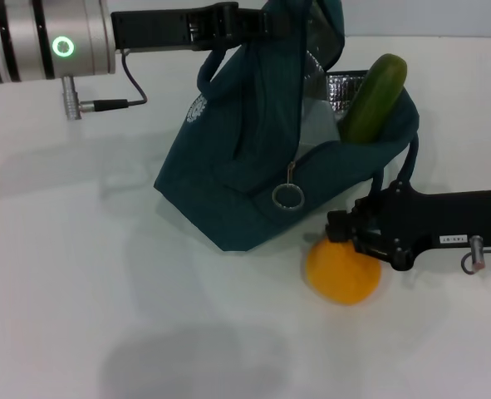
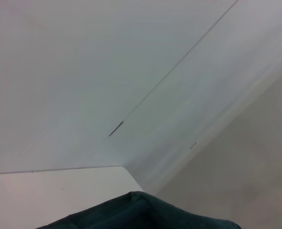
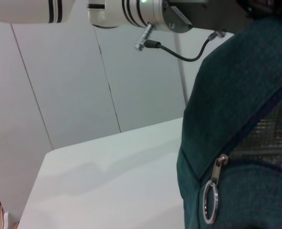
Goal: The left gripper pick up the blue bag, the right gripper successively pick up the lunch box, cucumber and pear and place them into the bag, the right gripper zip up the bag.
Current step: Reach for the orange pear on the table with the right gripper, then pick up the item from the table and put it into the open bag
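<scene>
The blue bag (image 1: 245, 166) hangs open-mouthed from its top edge, with my left gripper (image 1: 243, 20) shut on it, and its base rests on the table. A green cucumber (image 1: 373, 96) stands tilted in the bag's opening, against the silver lining (image 1: 345, 84). The yellow-orange pear lies on the table just in front of the bag. My right gripper (image 1: 341, 228) sits right above and behind the pear, touching or nearly touching it. A pale shape inside the bag may be the lunch box (image 1: 315, 126). The bag also shows in both wrist views (image 2: 141, 212) (image 3: 245, 119).
A metal zipper ring (image 1: 287, 195) (image 3: 210, 202) dangles on the bag's front. A bag strap (image 1: 410, 166) loops down beside my right wrist. The white table (image 1: 104, 291) stretches out to the left and front. My left arm (image 3: 131, 9) spans the top.
</scene>
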You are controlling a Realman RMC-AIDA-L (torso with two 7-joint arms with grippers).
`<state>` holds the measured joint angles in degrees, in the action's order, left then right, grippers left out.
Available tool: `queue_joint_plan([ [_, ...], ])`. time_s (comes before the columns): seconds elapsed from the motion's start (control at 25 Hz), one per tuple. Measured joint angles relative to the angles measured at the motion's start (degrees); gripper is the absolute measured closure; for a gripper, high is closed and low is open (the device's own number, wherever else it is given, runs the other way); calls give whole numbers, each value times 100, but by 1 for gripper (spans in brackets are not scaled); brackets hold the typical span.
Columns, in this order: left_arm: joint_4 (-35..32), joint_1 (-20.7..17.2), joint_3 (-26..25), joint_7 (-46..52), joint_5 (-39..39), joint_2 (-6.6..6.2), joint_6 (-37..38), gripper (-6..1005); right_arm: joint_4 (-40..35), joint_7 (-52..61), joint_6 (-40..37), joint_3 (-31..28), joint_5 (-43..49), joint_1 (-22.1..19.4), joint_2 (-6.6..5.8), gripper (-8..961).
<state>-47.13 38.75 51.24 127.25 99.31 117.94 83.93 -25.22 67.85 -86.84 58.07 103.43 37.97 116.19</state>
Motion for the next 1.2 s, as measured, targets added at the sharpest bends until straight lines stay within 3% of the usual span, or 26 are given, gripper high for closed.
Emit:
queue_joint_plan([
  [0.16,-6,-8,0,0,0,1,9,933,0,0,1,-1,-16,0,0,848],
  [0.48,-15,-30,0,1,0,10,23,932,-2,1,-82,-21,-221,-72,-23,927],
  [0.92,-30,-106,-9,2,-1,16,34,932,-356,40,-853,-79,-1248,-529,-157,926],
  [1.2,-12,-106,5,2,1,27,35,932,-446,69,-1473,-94,-2205,-726,-414,926],
])
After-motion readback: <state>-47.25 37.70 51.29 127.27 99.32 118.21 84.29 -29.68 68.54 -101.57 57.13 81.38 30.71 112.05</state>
